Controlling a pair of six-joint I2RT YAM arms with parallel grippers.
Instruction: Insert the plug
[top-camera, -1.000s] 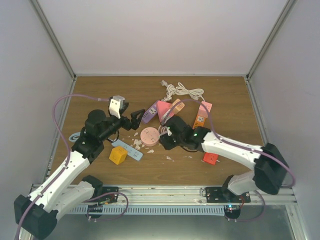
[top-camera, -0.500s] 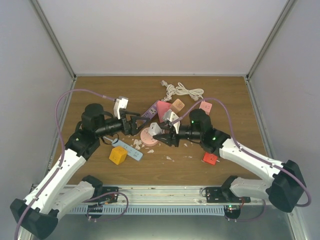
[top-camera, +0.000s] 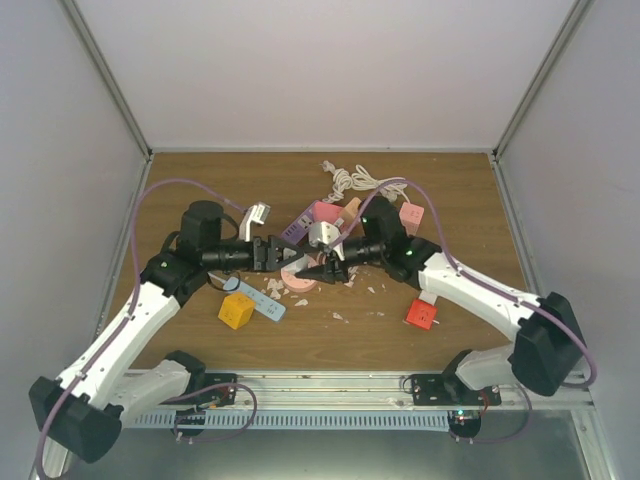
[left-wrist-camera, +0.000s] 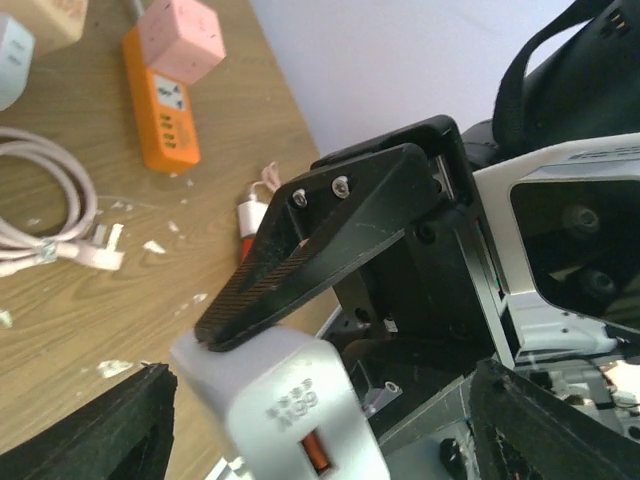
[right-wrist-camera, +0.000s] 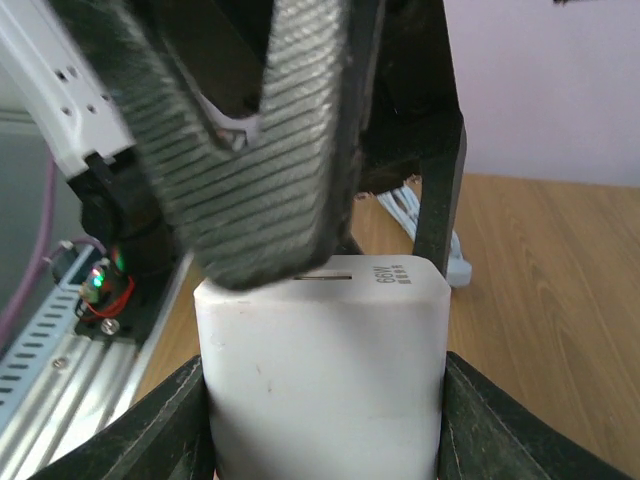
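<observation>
The plug (right-wrist-camera: 320, 370) is a white charger block with an orange port, also in the left wrist view as the plug (left-wrist-camera: 285, 400). My right gripper (right-wrist-camera: 322, 420) is shut on its sides, and in the top view this right gripper (top-camera: 318, 265) holds it above the table's middle. From the opposite side my left gripper (top-camera: 284, 253) faces it. Its jaws stand open, straddling the plug's far end, with gaps on both sides. The ribbed fingers (right-wrist-camera: 270, 150) of the left gripper stand clear of the plug's end face.
Below the grippers lies a pink round socket (top-camera: 296, 278). An orange power strip (left-wrist-camera: 165, 105) and a pink cube socket (left-wrist-camera: 180, 35) lie beyond. A white cable (top-camera: 355, 180) is at the back. A yellow cube (top-camera: 236, 310), a blue strip (top-camera: 264, 304) and a red cube (top-camera: 420, 314) lie nearer.
The right arm has lifted the plug and swung it left toward the middle. The left gripper has come in to meet it, and its jaws have narrowed a little around the plug.
</observation>
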